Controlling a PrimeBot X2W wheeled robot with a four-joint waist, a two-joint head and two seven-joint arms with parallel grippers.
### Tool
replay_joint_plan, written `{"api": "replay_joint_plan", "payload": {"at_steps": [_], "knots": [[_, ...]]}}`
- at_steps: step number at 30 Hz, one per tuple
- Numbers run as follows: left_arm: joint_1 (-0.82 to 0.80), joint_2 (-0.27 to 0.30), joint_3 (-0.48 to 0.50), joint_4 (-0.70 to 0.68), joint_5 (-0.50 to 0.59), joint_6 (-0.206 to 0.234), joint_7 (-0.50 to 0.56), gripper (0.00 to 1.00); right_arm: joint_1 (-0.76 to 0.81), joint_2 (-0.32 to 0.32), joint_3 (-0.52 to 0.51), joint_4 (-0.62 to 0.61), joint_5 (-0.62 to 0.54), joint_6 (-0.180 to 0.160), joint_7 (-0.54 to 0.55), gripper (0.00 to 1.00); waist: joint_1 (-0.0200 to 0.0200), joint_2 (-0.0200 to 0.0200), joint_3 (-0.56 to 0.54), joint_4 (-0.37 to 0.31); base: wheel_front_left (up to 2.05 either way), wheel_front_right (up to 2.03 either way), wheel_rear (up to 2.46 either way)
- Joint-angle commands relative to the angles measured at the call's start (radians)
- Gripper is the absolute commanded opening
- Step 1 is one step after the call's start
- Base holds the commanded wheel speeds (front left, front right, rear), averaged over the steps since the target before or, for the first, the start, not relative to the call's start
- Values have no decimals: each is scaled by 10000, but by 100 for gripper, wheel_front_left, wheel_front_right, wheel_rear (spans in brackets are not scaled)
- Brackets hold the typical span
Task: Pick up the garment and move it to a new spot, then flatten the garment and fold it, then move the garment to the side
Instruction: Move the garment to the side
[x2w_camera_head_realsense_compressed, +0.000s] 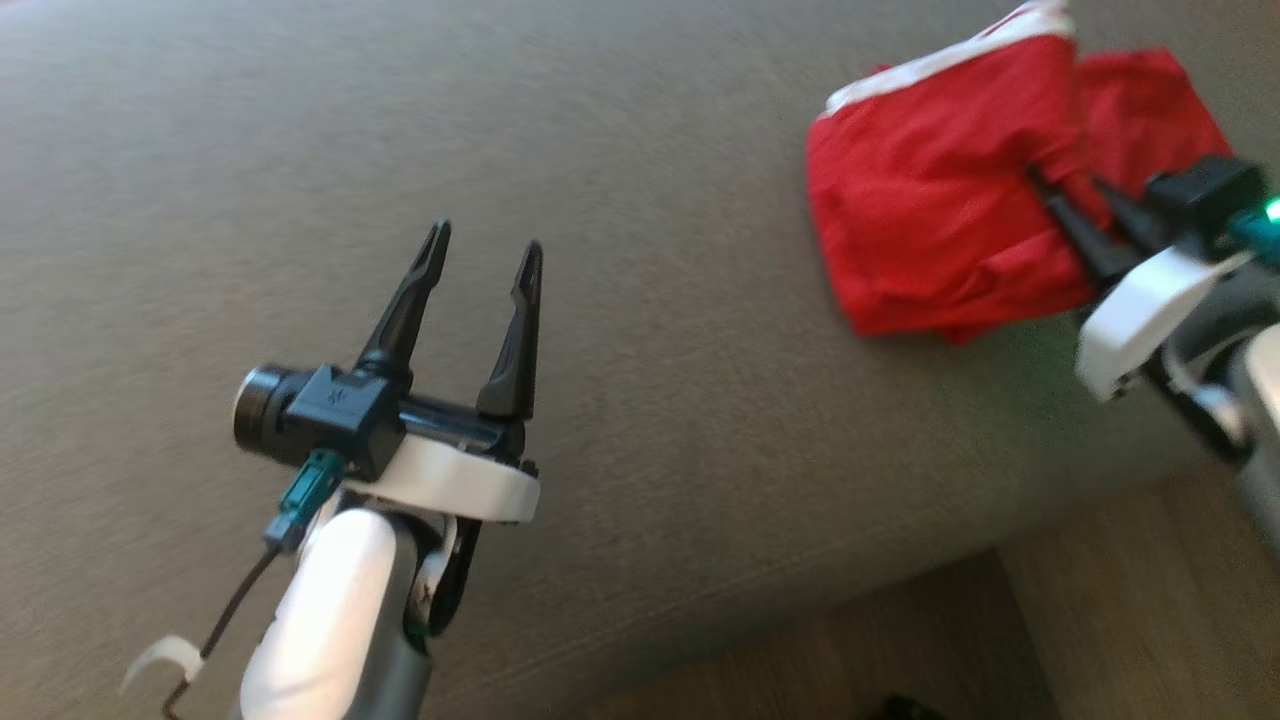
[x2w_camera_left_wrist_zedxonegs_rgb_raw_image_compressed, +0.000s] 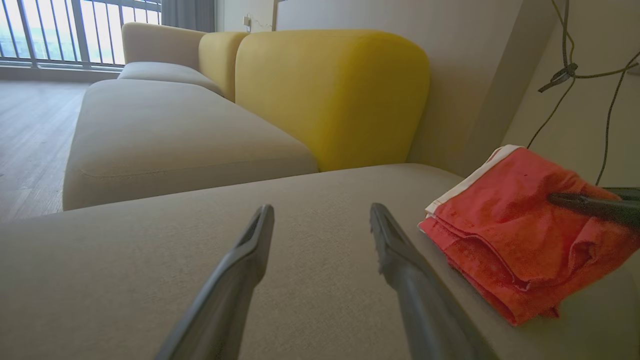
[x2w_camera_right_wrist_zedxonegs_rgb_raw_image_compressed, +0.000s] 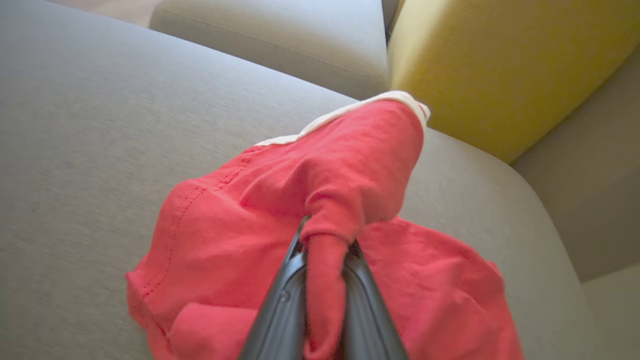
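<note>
The garment (x2w_camera_head_realsense_compressed: 940, 220) is red with a white band along one edge, bunched in folds on the grey sofa cushion (x2w_camera_head_realsense_compressed: 600, 150) at the upper right of the head view. My right gripper (x2w_camera_head_realsense_compressed: 1075, 205) is shut on a pinched fold of the garment (x2w_camera_right_wrist_zedxonegs_rgb_raw_image_compressed: 325, 235), cloth squeezed between its two fingers. In the left wrist view the garment (x2w_camera_left_wrist_zedxonegs_rgb_raw_image_compressed: 520, 235) lies to the right, with a right finger (x2w_camera_left_wrist_zedxonegs_rgb_raw_image_compressed: 590, 205) reaching into it. My left gripper (x2w_camera_head_realsense_compressed: 485, 260) hovers open over bare cushion well left of the garment, nothing between its fingers (x2w_camera_left_wrist_zedxonegs_rgb_raw_image_compressed: 240, 270).
A yellow back cushion (x2w_camera_left_wrist_zedxonegs_rgb_raw_image_compressed: 335, 90) rises behind the seat, with another grey seat (x2w_camera_left_wrist_zedxonegs_rgb_raw_image_compressed: 165, 130) beyond. The cushion's front edge drops to wooden floor (x2w_camera_head_realsense_compressed: 1150, 620) at the lower right. Cables (x2w_camera_left_wrist_zedxonegs_rgb_raw_image_compressed: 565, 75) hang on the wall behind the garment.
</note>
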Motion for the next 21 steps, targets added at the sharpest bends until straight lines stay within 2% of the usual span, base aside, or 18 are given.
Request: {"api": "replay_joint_plan", "payload": {"at_steps": [1,5,9,21], "knots": [[-406,61,334,-255,191,-112,-51,100,-305,-414,-83,-188,85,-4,-106,0,0,0,985,-988,0,0,0],[-745,211,330,-187,548,-408,-51,100,-882,-763,-8,143,250,-4,-334,0,0,0,1548,-1601,0,0,0],[-967,422,266,-101,791,-607,-51,100,-1578,-782,153,869,226,-4,-813,0,0,0,1979,-2005,0,0,0],[-1198,694,356,-99,950,-687,-51,100,-2655,-384,371,2685,-353,-4,-1996,0,0,0,2531,-2266,0,0,0]]}}
